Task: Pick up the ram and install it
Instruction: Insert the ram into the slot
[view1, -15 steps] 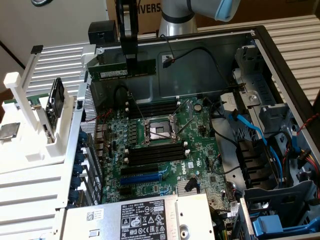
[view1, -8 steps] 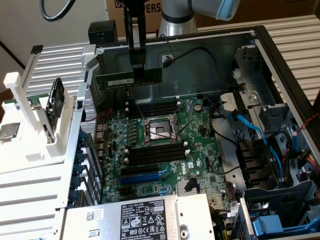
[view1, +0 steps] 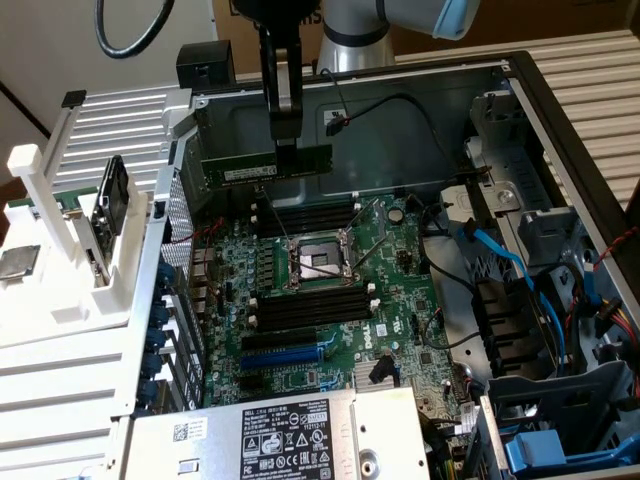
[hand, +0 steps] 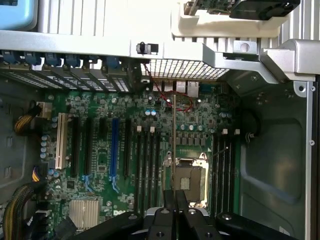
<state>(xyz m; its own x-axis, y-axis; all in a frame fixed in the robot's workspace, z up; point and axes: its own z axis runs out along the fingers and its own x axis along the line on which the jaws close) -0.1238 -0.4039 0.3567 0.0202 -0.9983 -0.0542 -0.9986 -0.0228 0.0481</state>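
Observation:
The ram (view1: 265, 167), a long dark-green stick, hangs level in the air above the far end of the motherboard (view1: 400, 300) inside the open computer case. My gripper (view1: 287, 148) is shut on its upper edge, near the stick's middle. The stick hovers over the far black memory slots (view1: 310, 215), apart from them; a second bank of slots (view1: 310, 305) lies on the near side of the CPU socket (view1: 318, 262). In the wrist view the ram (hand: 173, 140) shows edge-on as a thin line running out from my gripper (hand: 174, 200), above the board between the CPU socket (hand: 189, 180) and a slot bank (hand: 147, 170).
A white rack (view1: 60, 300) stands at the exterior view's left, holding a black-framed board (view1: 108, 205) and a small square chip (view1: 20, 262). The power supply (view1: 290, 435) sits at the near edge. Blue cables (view1: 520, 270) and drive bays crowd the right side of the case.

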